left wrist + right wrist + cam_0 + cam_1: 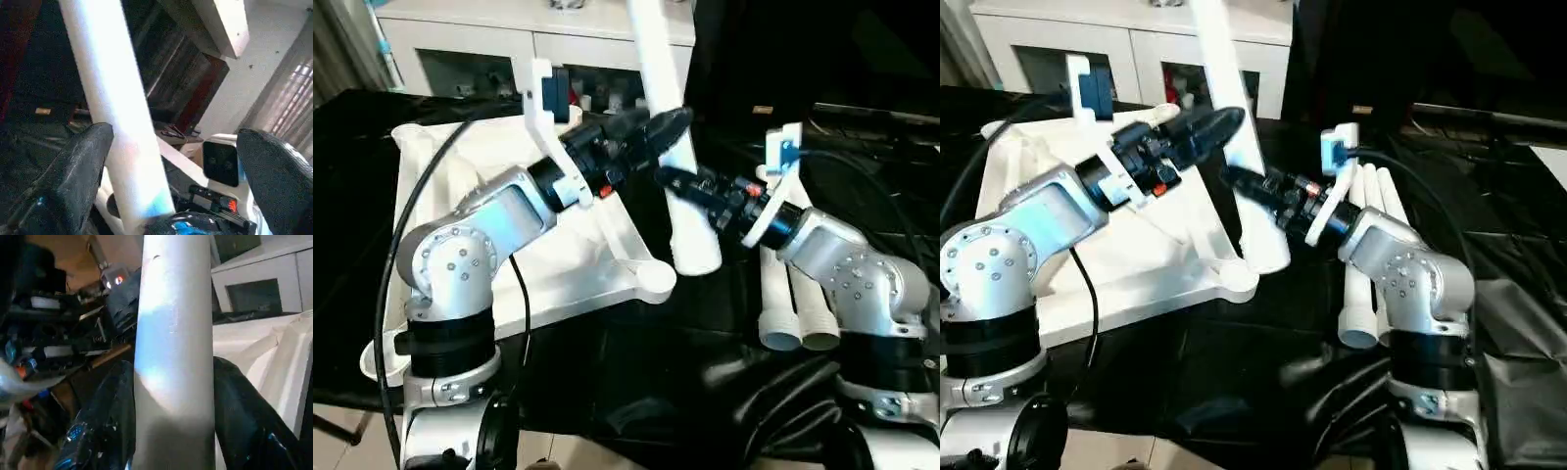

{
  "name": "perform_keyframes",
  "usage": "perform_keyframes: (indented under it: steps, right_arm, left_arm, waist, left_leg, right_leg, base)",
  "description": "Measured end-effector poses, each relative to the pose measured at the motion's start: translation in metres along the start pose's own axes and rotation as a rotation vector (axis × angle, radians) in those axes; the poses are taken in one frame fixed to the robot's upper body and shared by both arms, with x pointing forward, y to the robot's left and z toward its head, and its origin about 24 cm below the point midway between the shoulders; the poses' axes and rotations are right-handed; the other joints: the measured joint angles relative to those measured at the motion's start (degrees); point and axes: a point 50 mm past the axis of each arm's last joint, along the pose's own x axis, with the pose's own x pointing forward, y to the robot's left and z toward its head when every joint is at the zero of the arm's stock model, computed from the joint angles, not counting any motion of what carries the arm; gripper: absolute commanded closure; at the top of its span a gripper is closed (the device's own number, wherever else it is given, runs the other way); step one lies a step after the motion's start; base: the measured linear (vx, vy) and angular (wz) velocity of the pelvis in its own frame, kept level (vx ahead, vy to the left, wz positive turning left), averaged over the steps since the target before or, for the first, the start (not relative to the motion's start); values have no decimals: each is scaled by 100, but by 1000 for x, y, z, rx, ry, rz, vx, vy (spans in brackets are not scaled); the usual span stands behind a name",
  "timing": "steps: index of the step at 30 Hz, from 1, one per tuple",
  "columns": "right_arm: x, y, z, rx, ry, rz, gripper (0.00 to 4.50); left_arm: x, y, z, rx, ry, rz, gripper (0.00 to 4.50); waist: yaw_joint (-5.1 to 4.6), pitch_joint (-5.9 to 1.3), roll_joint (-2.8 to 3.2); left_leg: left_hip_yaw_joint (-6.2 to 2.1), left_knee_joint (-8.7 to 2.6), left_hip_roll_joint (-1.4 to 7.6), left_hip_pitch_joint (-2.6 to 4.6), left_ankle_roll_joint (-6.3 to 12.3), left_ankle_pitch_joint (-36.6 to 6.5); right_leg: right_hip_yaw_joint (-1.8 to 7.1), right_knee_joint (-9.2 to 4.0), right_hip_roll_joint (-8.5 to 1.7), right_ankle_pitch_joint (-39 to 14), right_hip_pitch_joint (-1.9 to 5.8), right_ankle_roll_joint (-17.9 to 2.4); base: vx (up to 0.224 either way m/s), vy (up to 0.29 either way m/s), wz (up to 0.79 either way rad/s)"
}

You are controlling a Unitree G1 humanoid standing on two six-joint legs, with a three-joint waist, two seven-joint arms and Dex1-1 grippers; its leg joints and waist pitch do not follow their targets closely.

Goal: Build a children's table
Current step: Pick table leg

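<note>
White plastic makes up the tabletop (pixel 578 269), lying underside up on a black-draped worktop (pixel 1263 362), its near corner socket (pixel 651 279) just short of the raised leg's lower end. One leg (pixel 668 127) stands tilted between the two arms, its lower open end low at about 6 o'clock of the grip and its upper part cut off by the frame's top edge. The right gripper (pixel 173 396) is clenched on this leg, a black finger pressed to each side in the right wrist view. The left gripper (pixel 171 161) has its jaws spread wide about the same leg higher up; one finger (pixel 78 166) sits against it, the other stands clear. Three more legs (pixel 1366 245) lie side by side on the worktop at 3 o'clock of the tabletop, partly hidden behind the right forearm, with two open ends visible near it. A white cabinet (pixel 460 44) stands at 12 o'clock, its contents too dim to make out behind the left arm.
</note>
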Motion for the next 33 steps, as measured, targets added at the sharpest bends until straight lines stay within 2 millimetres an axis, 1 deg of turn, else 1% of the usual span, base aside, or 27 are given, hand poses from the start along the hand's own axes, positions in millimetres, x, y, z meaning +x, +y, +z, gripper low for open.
perform_keyframes:
  steps: [5,8,10,11,15,16,20,21,25,26,27,28,30,31,32,33]
  right_arm:
    - [12,17,-11,-36,66,104,266]
    - [13,21,-13,-63,82,126,266]
    - [12,21,-15,-77,100,123,266]
    - [12,20,-18,-78,106,117,266]
    - [11,20,-24,-75,131,112,266]
    - [10,20,-24,-81,133,114,266]
    - [8,19,-23,-98,141,115,266]
    - [7,18,-23,-99,143,113,266]
    - [7,18,-24,-100,148,118,266]
    - [7,19,-25,-101,149,119,266]
    - [8,19,-25,-103,149,122,266]
    - [8,19,-25,-103,150,125,266]
    - [8,20,-25,-104,152,126,266]
    - [8,20,-26,-105,157,128,266]
    - [9,20,-26,-105,158,129,266]
    - [9,20,-26,-105,158,129,266]
  left_arm:
    - [4,8,-11,-49,43,65,0]
    - [4,15,-13,-79,49,106,0]
    - [3,19,-11,-100,32,129,0]
    - [2,21,-8,-113,18,131,27]
    - [-2,23,2,-138,-35,125,40]
    - [-3,25,5,-154,-49,121,72]
    - [-10,30,20,-171,-97,121,80]
    - [-12,31,22,-170,-98,125,111]
    - [-13,30,21,-175,-71,109,126]
    - [-13,30,21,-177,-69,106,141]
    - [-13,29,21,-179,-69,103,141]
    - [-13,29,21,-182,-67,99,158]
    - [-13,28,20,-185,-63,93,165]
    - [-13,28,20,-184,-57,91,188]
    - [-12,27,19,-183,-51,89,188]
    - [-12,27,18,-182,-44,88,204]
  waist:
    - [1,1,-2]
    - [19,1,-3]
    - [32,1,-3]
    - [34,1,-3]
    - [34,1,-3]
    - [38,2,-5]
    - [38,2,-7]
    - [42,1,-8]
    - [84,2,-10]
    - [85,2,-10]
    - [85,2,-10]
    - [86,2,-10]
    - [86,2,-11]
    - [86,2,-11]
    - [85,2,-11]
    - [86,2,-11]
  left_leg:
    - [-6,0,1,-9,1,0]
    - [-16,0,0,-12,1,0]
    - [-20,0,0,-13,1,0]
    - [-20,0,0,-14,1,0]
    - [-24,0,0,-16,2,0]
    - [-24,0,0,-16,3,0]
    - [-27,0,0,-15,2,1]
    - [-27,0,0,-16,2,1]
    - [-28,0,0,-16,30,18]
    - [-27,0,0,-16,30,18]
    - [-27,0,0,-16,30,18]
    - [-26,0,0,-16,31,18]
    - [-27,0,0,-16,32,19]
    - [-27,0,0,-16,32,19]
    - [-27,0,0,-16,32,19]
    - [-27,0,0,-16,32,20]
  right_leg:
    - [-3,-10,0,1,0,3]
    - [-4,-14,0,2,0,4]
    - [-4,-16,0,3,0,4]
    - [-4,-16,0,3,0,4]
    - [-7,-17,0,3,0,4]
    - [-8,-17,0,3,0,4]
    - [-7,-16,0,3,0,3]
    - [-8,-16,0,3,0,3]
    - [-8,-17,0,3,0,3]
    - [-8,-17,0,3,0,3]
    - [-8,-17,0,3,0,3]
    - [-8,-17,0,3,0,3]
    - [-8,-16,0,3,0,3]
    - [-8,-16,0,3,0,3]
    - [-8,-16,0,4,0,3]
    - [-8,-16,0,4,0,3]
  base:
    - [0,0,0]
    - [0,0,0]
    - [0,0,0]
    - [0,0,0]
    - [0,0,0]
    - [0,0,0]
    - [0,0,0]
    - [0,0,0]
    - [0,0,0]
    - [0,0,0]
    - [0,0,0]
    - [0,0,0]
    - [0,0,0]
    - [0,0,0]
    - [0,0,0]
    - [0,0,0]
